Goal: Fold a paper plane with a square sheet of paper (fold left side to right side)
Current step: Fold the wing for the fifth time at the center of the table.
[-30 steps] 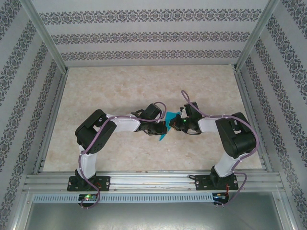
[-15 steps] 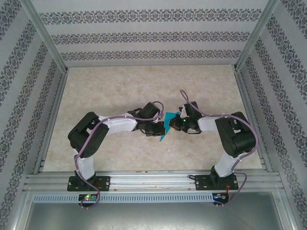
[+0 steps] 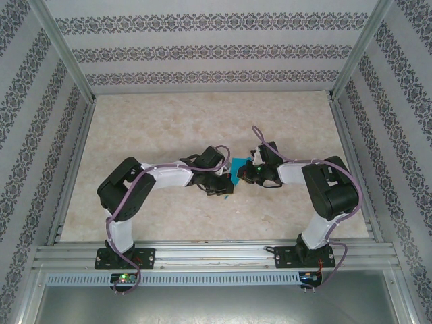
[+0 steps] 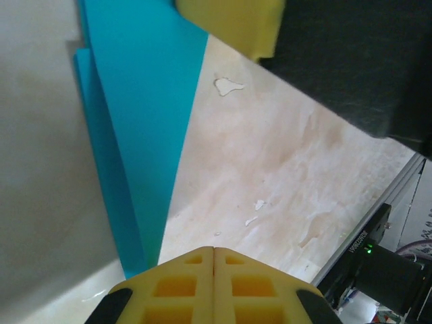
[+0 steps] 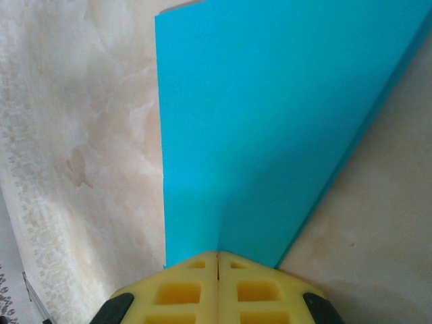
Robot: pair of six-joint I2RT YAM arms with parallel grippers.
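The square sheet of paper [image 3: 237,167], teal-blue and folded into a narrow tapering shape, lies at mid-table between my two grippers. In the right wrist view the paper [image 5: 270,121] spreads out ahead of my right gripper [image 5: 217,255], which is shut with its tips resting where a crease meets the near edge. In the left wrist view the paper [image 4: 142,101] narrows to a point just left of my left gripper [image 4: 214,250], also shut with nothing between its pads. A yellow pad of the right gripper [image 4: 229,23] sits on the paper's wide end.
The marbled beige tabletop [image 3: 169,128] stretches away behind the paper, bounded by aluminium rails [image 3: 74,162] and patterned walls. Both arms bend inward, their wrists nearly meeting over the centre. Small white flecks [image 4: 228,85] mark the table surface.
My left gripper has risen a little over the paper's lower tip. The right gripper has stayed in place. Both stayed shut.
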